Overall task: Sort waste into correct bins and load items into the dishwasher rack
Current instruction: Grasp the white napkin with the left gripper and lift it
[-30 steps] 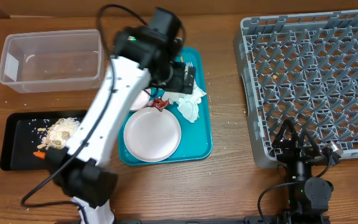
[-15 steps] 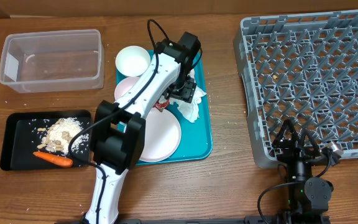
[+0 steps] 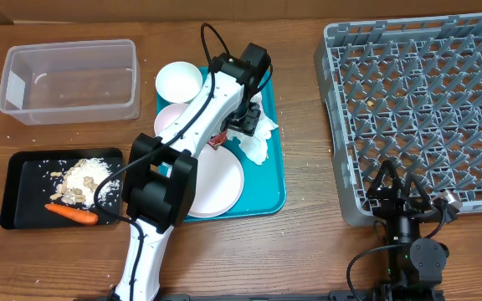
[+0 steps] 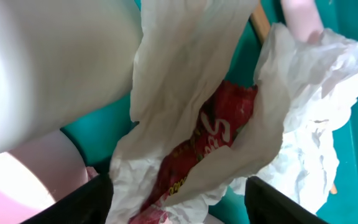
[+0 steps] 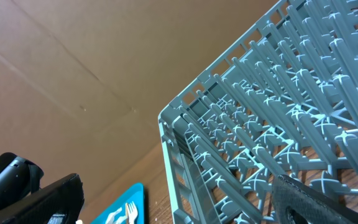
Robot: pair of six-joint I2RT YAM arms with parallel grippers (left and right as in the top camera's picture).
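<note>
1 wooden table [image 3: 308,251], cardboard backdrop [image 5: 73,62], right gripper [image 3: 402,191] agape, left gripper [image 4: 179,194] straddling napkin [image 4: 185,56], hold unclear

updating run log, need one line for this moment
left gripper: open around napkin, wrapper | right gripper: open, beside rack

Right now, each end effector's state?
Left end effector: straddles napkin and red wrapper, grip cannot be told.
Right end effector: open, empty.

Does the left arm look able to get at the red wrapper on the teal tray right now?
Likely yes: the left tool is right over the red wrapper, open. The crumpled napkin folds around it, though, so closing would probably grab both.
</note>
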